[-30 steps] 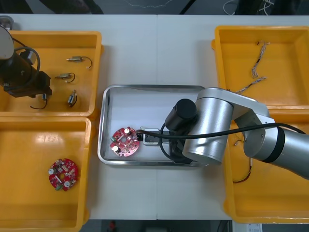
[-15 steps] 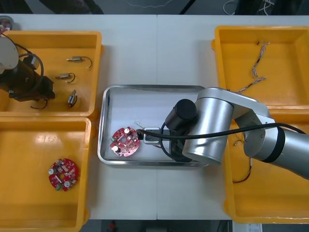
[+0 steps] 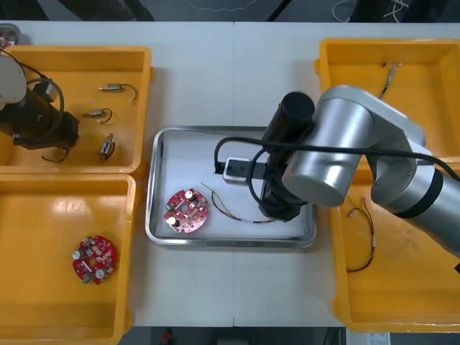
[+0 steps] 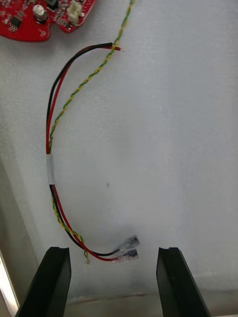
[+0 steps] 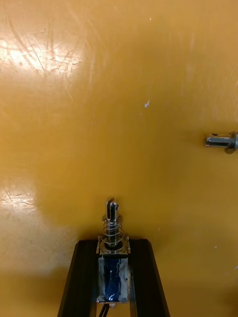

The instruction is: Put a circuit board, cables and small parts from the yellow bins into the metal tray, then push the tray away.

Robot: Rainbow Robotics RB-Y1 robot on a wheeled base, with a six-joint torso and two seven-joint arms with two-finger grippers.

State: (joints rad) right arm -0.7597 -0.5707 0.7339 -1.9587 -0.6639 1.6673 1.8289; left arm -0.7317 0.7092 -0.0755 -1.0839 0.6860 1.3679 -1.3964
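Quick update on the surface (image 3: 237,79) w/ the four yellow bins (image 3: 327,237) and the metal tray (image 3: 154,187) in the middle. Biggest change vs a sec ago: the right arm (image 3: 345,151) had been hunched low over the tray's near side, and by this point it had swung up and back toward the far side.

The right end effector (image 4: 113,250) was wide open, holding nothing, hovering over the tray floor. The red and yellow cable (image 4: 49,168) lay loose in the tray. Its connector ends sat right btw the open fingers and the rest curved away ahead of them. The circuit board (image 4: 39,17) sat out past the cable's other end, well ahead of the end effector. So imo the cable drop was done, w/ board + one cable in the tray.

The left end effector (image 5: 113,245) was down in the far left bin (image 3: 79,52). It was closed on a small metal part (image 5: 113,230), a springy thing w/ a blue body, tip poking out ahead of the fingers. A second small metal part (image 5: 220,141) lay well ahead and off to one side, untouched. Looked like that held part was next for the tray, prob more bits after, and the tray push wasn't due yet.
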